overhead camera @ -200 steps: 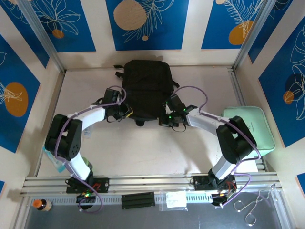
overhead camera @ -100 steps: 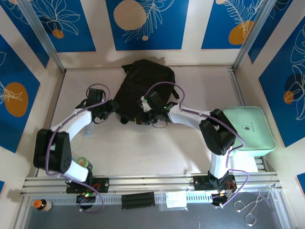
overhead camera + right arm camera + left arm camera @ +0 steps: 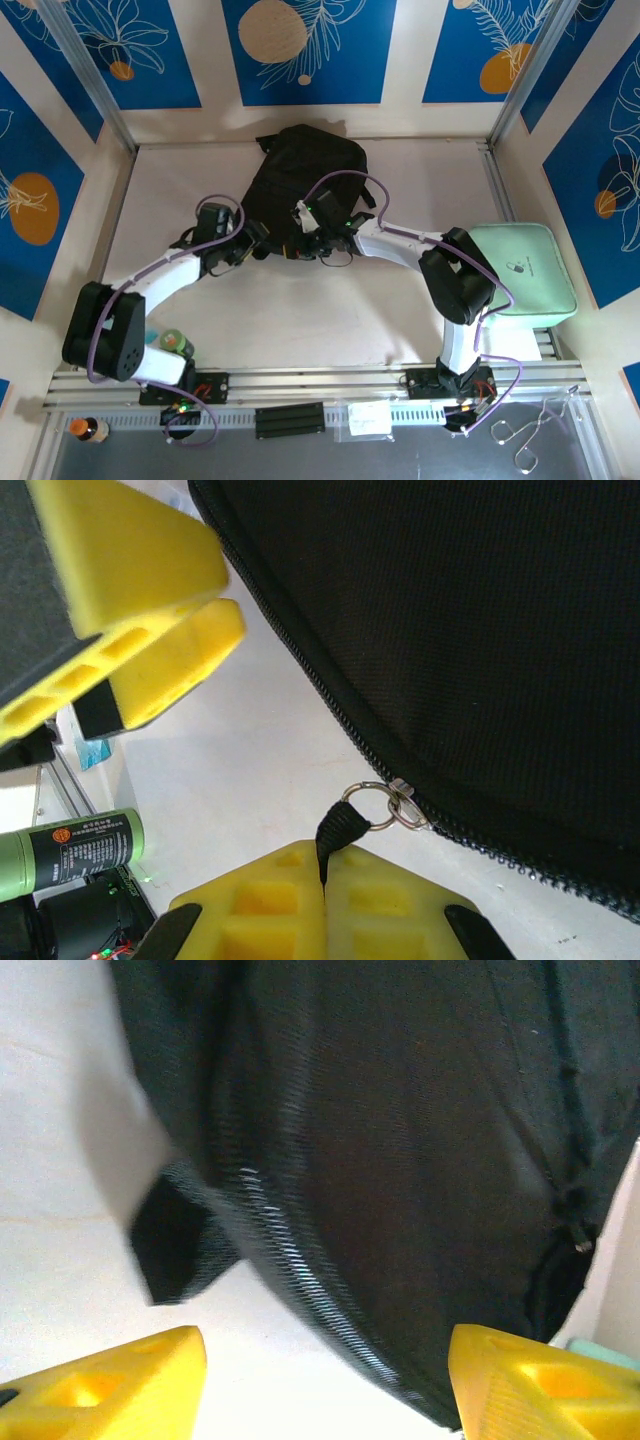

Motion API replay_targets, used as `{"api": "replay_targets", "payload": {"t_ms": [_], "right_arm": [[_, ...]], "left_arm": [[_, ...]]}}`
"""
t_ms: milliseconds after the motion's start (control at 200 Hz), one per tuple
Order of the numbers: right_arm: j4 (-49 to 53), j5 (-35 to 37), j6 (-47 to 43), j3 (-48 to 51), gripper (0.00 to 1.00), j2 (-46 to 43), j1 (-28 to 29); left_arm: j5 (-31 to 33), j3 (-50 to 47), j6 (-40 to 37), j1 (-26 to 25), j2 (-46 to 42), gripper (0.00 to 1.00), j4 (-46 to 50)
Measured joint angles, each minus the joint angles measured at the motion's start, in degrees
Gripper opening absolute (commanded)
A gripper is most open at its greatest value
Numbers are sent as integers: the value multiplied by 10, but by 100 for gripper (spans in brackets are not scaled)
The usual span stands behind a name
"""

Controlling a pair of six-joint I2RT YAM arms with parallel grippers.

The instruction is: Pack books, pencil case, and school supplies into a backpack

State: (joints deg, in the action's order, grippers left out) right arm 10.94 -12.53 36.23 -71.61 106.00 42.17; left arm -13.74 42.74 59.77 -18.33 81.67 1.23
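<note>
- Backpack (image 3: 300, 170) lies at the desk's (image 3: 420, 300) twelve o'clock, zip looking shut.
- Right claw (image 3: 325, 880) pinches the zip pull (image 3: 338, 832); left claw (image 3: 255, 238) gapes empty at its seven o'clock.
- Opening step, I'd say: next, draw zip along.

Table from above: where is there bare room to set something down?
Biggest bare patch: pale table between the left arm and right arm, nearer than the soft black fabric backpack. Also right of the backpack, up to the metal rail. Crowded: the backpack's near edge, where both arms reach and the right jaws pinch its black zip pull.
</note>
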Motion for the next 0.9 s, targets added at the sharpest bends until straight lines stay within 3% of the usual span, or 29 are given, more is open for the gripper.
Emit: {"api": "replay_targets", "payload": {"t_ms": [185, 335, 535, 675, 900], "right_arm": [[-3, -2, -2, 4, 0, 0, -3], [-2, 2, -9, 22, 0, -4, -9], [7, 23, -24, 57, 0, -30, -29], [17, 37, -35, 79, 0, -52, -61], [35, 51, -38, 84, 0, -58, -123]], "left_arm": [[6, 0, 27, -29, 45, 54, -62], [21, 0, 43, -31, 75, 32, -83], [38, 1, 45, -31, 80, 13, -85], [46, 3, 38, -32, 80, 6, -83], [55, 11, 14, -32, 76, 3, -63]]}}
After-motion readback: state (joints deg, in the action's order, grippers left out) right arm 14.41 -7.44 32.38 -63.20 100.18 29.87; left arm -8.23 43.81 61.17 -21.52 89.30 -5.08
